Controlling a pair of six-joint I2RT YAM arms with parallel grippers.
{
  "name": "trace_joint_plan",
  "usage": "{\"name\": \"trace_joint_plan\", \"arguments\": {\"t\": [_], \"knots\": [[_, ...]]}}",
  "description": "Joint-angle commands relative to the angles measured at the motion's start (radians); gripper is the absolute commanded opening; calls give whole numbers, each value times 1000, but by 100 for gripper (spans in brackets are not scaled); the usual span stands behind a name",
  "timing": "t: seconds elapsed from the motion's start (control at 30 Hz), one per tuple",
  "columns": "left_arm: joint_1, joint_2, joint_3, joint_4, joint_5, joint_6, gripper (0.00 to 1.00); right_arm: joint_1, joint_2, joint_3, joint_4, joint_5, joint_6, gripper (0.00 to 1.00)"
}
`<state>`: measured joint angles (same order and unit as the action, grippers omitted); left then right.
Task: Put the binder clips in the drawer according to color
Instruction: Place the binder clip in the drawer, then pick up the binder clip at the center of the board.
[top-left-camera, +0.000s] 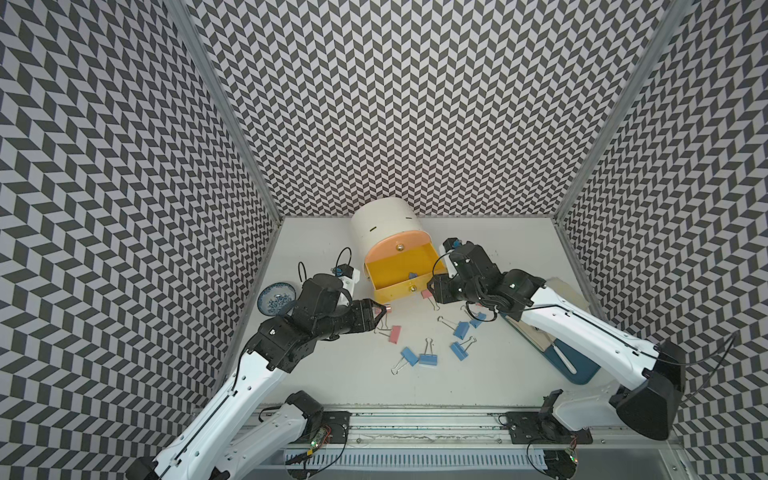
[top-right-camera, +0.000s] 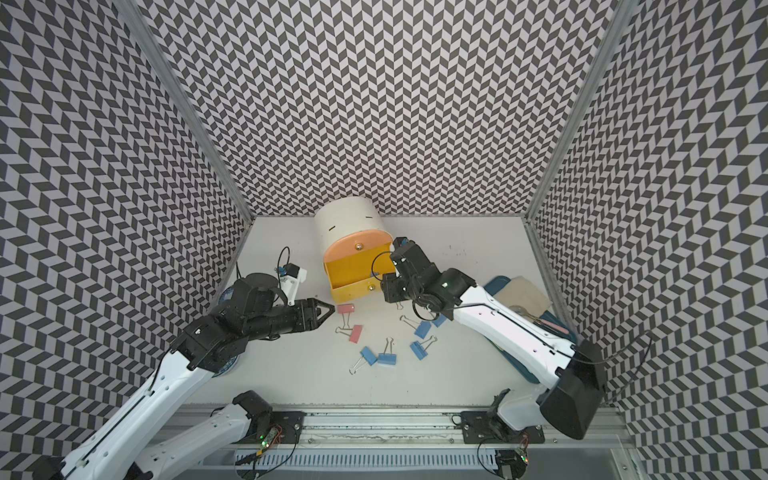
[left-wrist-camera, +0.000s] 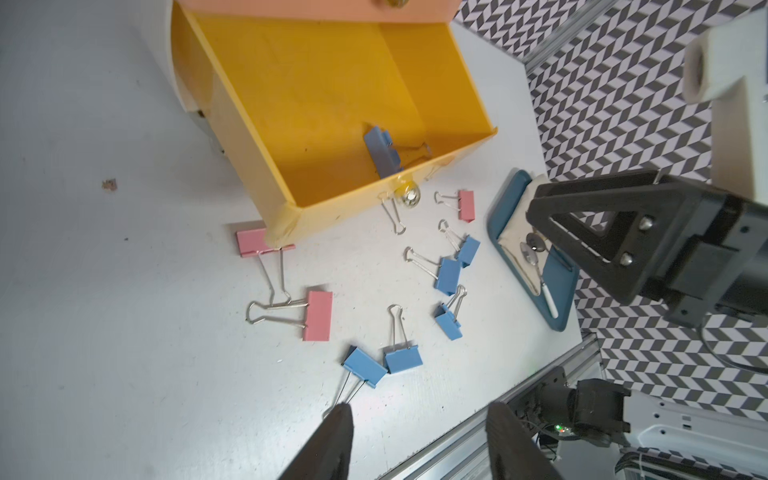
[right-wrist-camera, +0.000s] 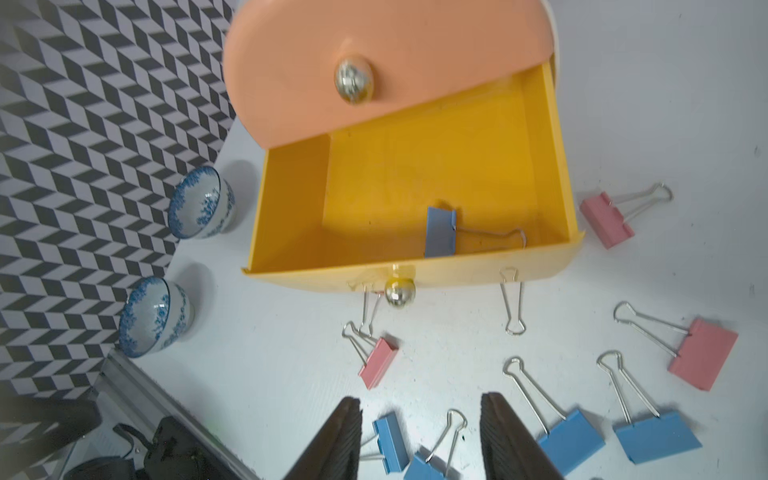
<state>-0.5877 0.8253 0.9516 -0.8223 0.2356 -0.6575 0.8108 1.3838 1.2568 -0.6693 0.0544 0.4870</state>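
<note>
While both arms hang above the white table (left-wrist-camera: 104, 332), I count eleven binder clips, some partly hidden. One blue clip (left-wrist-camera: 382, 151) lies inside the open yellow drawer (left-wrist-camera: 332, 83); five blue clips (left-wrist-camera: 448, 275) and five pink clips (left-wrist-camera: 318, 315) lie scattered in front of and beside it, one pink touching its corner. The left gripper (left-wrist-camera: 420, 409) and right gripper (right-wrist-camera: 422, 399) each hold their jaws moderately apart around nothing, with two blue-patterned bowls (right-wrist-camera: 201, 203) on the drawer's left and one blue tray (left-wrist-camera: 561, 286) to the right.
</note>
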Motion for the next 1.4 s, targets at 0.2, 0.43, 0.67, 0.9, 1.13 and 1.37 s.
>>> {"name": "trace_joint_plan", "arguments": {"t": [0.2,0.43,0.67,0.9,1.13,1.37], "knots": [[-108,-63,-163,-1,-68,-26,57,92,-131,-238,61,-29,109,50],[-215,-40,-245,70,-111,-60,60,140,-238,-390,86,-34,208,50],[-286,38,-246,104,-143,-48,61,147,-326,-471,65,-29,258,50],[-337,106,-215,162,-177,-53,63,149,-389,-527,48,-32,281,50],[-414,267,-195,213,-244,-62,64,156,-407,-567,52,-48,295,50],[-442,363,-176,244,-275,-21,65,169,-432,-596,57,-51,311,51]]}}
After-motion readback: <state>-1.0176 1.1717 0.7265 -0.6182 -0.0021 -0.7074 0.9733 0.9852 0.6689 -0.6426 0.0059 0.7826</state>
